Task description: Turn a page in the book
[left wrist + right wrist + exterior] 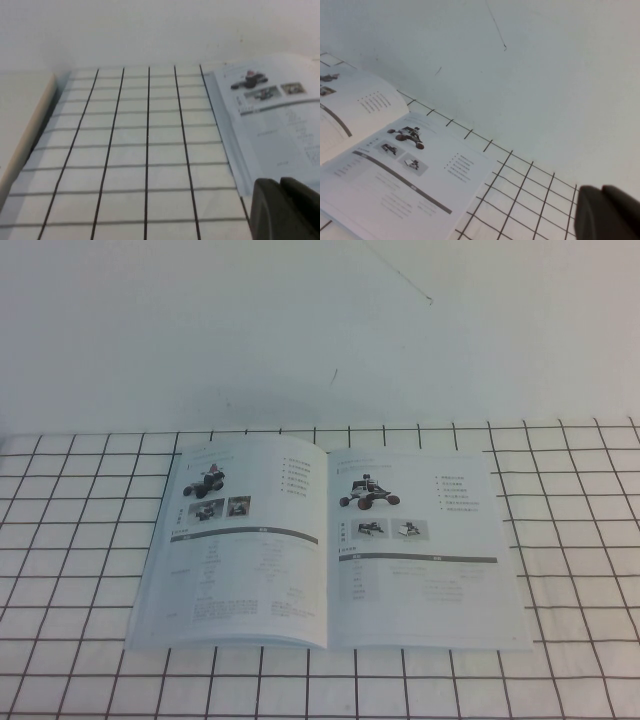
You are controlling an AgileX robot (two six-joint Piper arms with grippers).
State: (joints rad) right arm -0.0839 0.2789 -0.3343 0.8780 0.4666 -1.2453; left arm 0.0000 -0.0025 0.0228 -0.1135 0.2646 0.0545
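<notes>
Gridded white counter (80,570) against a plain pale wall; the book (325,540) lies open and flat mid-counter, spine running away from the robot, both leaves showing buggy photos, grey header bars and tables.

The page (425,545) to turn looks like the right-hand leaf, wheeled buggy pictured near its top. It lies flush on the stack below, no lifted corner visible.

Risks, as I judge them:
- Glossy thin leaf: a fingertip could skid instead of catching the edge, or drag two leaves at once.
- Soft binding, light book: a sideways push may slide the whole book across the cloth rather than peel the leaf.
- Pinching hard near the outer edge could crease or tear it.

Room: open counter on both sides of the book and in front; wall close behind.

Right gripper (610,212) sits off the book's right side above bare grid, jaws pressed together, holding nothing. Left gripper (285,207) hovers near the book's left near corner; jaw state: cannot tell.
</notes>
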